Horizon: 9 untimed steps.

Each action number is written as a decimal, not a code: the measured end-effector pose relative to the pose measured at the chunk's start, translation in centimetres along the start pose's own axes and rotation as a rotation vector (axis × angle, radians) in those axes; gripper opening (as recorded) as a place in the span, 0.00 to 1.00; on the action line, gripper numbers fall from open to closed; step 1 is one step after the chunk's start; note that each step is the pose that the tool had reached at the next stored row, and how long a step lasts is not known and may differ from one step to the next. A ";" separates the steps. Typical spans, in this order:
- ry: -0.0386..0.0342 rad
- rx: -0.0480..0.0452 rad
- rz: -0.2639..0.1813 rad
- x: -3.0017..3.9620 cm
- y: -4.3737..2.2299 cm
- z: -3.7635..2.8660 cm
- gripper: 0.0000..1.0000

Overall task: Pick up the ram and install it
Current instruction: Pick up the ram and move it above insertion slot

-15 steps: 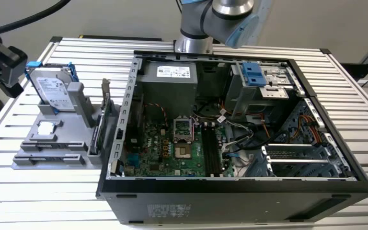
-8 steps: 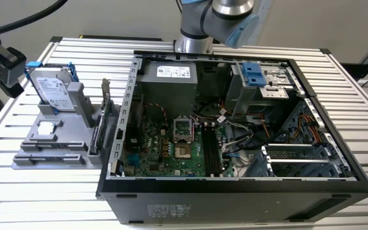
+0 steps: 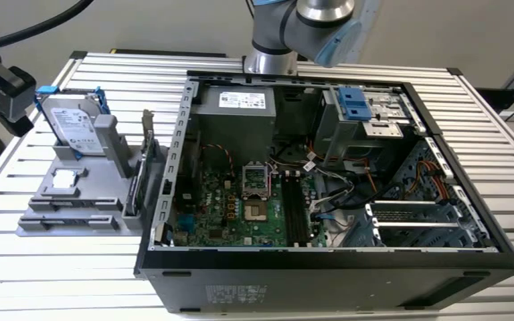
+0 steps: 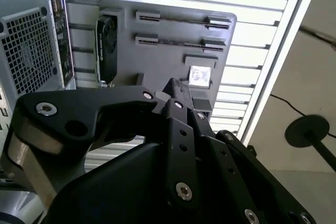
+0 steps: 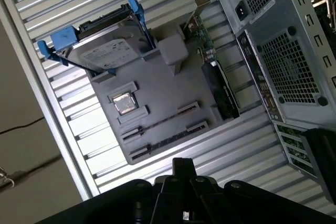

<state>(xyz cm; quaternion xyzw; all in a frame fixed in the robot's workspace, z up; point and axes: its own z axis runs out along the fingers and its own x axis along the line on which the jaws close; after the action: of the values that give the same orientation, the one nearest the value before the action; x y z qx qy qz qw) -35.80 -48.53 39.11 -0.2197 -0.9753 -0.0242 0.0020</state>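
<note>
The pincer hangs above the grey parts holder on the slatted counter, apart from it. It is closed, and nothing shows in its hold. The ram appears to be the thin dark strip standing edge-on in the holder's slotted row, near the graphics card. In the open computer case alongside, the memory slots look bare, so pickup and installation are both still to do.

Gripper above grey parts tray
</note>
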 end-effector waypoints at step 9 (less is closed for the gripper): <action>-0.0021 -0.0007 0.045 0.00 0.00 0.00 0.00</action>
<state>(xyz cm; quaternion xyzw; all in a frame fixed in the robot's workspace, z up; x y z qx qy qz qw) -35.80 -48.53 39.10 -0.2417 -0.9701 -0.0243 0.0015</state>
